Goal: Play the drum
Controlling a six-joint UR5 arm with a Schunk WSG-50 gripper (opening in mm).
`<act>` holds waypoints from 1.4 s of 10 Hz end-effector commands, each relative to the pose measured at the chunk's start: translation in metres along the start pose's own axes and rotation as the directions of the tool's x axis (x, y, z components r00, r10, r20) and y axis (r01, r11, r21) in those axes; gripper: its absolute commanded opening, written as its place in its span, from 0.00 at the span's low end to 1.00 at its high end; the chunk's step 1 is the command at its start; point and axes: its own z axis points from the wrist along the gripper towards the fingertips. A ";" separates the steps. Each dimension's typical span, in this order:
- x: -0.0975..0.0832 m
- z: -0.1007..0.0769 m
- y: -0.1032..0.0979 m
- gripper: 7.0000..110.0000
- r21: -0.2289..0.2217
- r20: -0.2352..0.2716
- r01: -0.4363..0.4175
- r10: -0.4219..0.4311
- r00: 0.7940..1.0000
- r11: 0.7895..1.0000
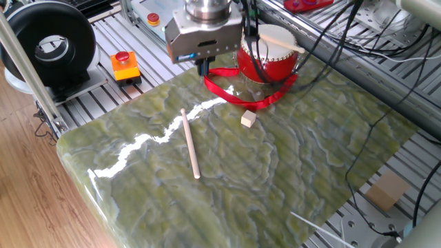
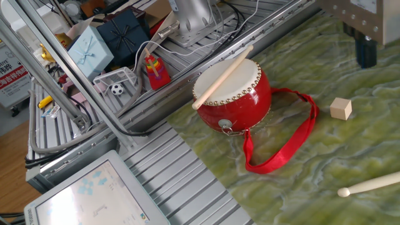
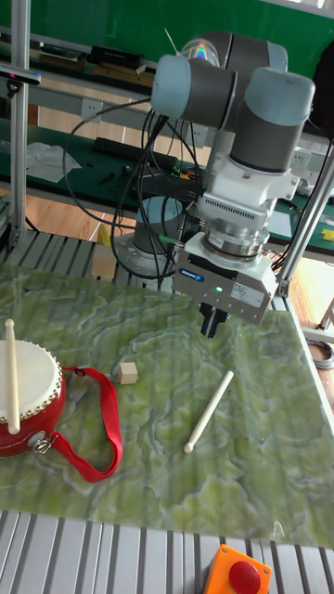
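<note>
The red drum point(image 1: 267, 60) with its cream skin point(image 2: 228, 80) stands at the table's corner, and a wooden stick point(image 2: 222, 77) lies across its top. Its red ribbon strap point(image 2: 282, 145) trails over the green marble surface. A second drumstick point(image 1: 189, 143) lies loose on the table point(image 3: 208, 412). My gripper point(image 1: 204, 67) hangs over the table beside the drum, apart from it and short of the loose stick. Its fingers are shut together with nothing between them point(image 3: 214, 321). In the other fixed view only the gripper point(image 2: 365, 60) tip shows at the right edge.
A small wooden cube point(image 1: 248, 119) sits between the strap and the loose stick. An orange box with a red button point(image 1: 125, 65) stands on the slatted frame off the table's side. Cables hang in front of the drum. Boxes and clutter point(image 2: 94, 44) lie beyond the table.
</note>
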 end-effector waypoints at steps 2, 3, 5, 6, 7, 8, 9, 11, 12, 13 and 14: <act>0.021 -0.003 0.036 0.00 -0.018 0.020 -0.113 0.113 0.993 0.993; 0.021 -0.005 0.033 0.00 0.000 0.024 -0.100 0.100 0.995 0.995; 0.008 -0.005 0.016 0.00 0.031 0.033 -0.071 0.070 0.997 0.997; 0.005 -0.007 0.012 0.00 0.036 0.027 -0.070 0.069 0.997 0.997; 0.002 -0.007 0.010 0.00 0.030 0.025 -0.068 0.068 0.997 0.997; 0.001 -0.008 0.010 0.00 0.021 0.017 -0.070 0.070 0.997 0.997; 0.003 -0.008 0.008 0.00 0.029 0.008 -0.089 0.089 0.996 0.996; 0.001 -0.006 0.002 0.00 0.037 0.017 -0.128 0.127 0.992 0.991; 0.001 -0.006 0.003 0.00 0.034 0.019 -0.137 0.137 0.990 0.990; 0.003 -0.006 0.008 0.00 0.015 0.007 -0.138 0.138 0.990 0.990; 0.008 -0.006 0.016 0.00 -0.013 -0.015 -0.117 0.117 0.993 0.993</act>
